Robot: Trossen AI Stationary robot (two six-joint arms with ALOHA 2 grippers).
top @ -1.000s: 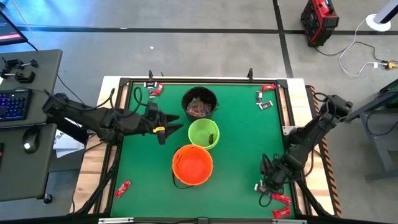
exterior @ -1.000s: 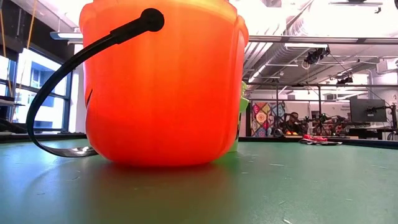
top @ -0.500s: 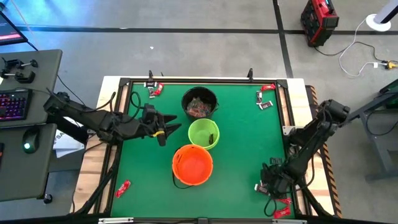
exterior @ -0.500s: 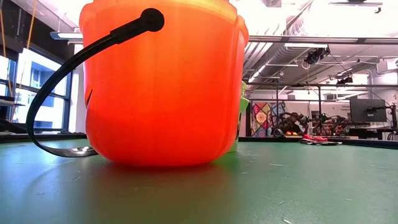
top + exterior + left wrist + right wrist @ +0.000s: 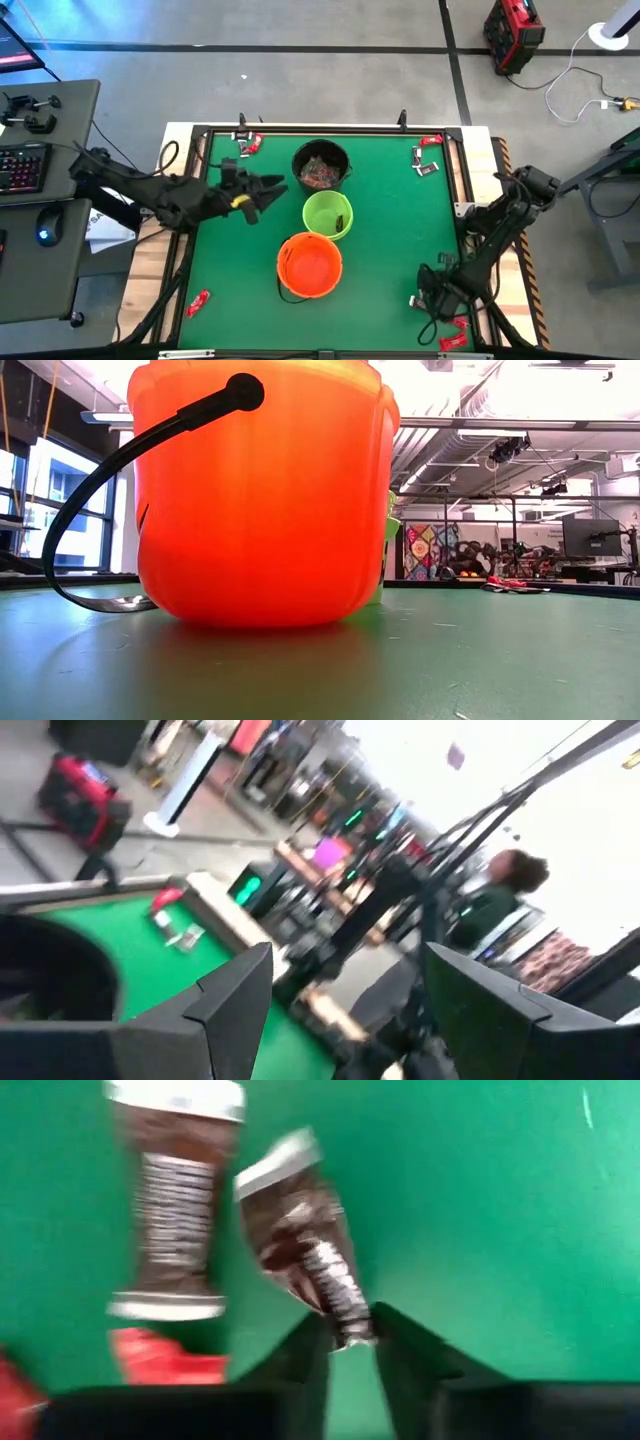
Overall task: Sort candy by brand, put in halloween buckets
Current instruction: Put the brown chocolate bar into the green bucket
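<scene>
Candy [image 5: 312,1275] in right gripper [image 5: 350,1342], another brown piece [image 5: 170,1210] just beside.

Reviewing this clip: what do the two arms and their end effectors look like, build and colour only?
Both arms are dark, nearly black, jointed links trailing thin black cables. The left end effector carries a small yellow marking just behind its flat, wedge-shaped dark fingers. The right end effector has the same matte black angular fingers, with no markings visible.

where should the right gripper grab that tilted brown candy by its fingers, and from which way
Best at the narrow wrapper end nearest the right gripper, where its fingers already pinch the brown candy. Come from above, straight down: the piece lies flat on the green table, with another brown candy close beside it.
</scene>
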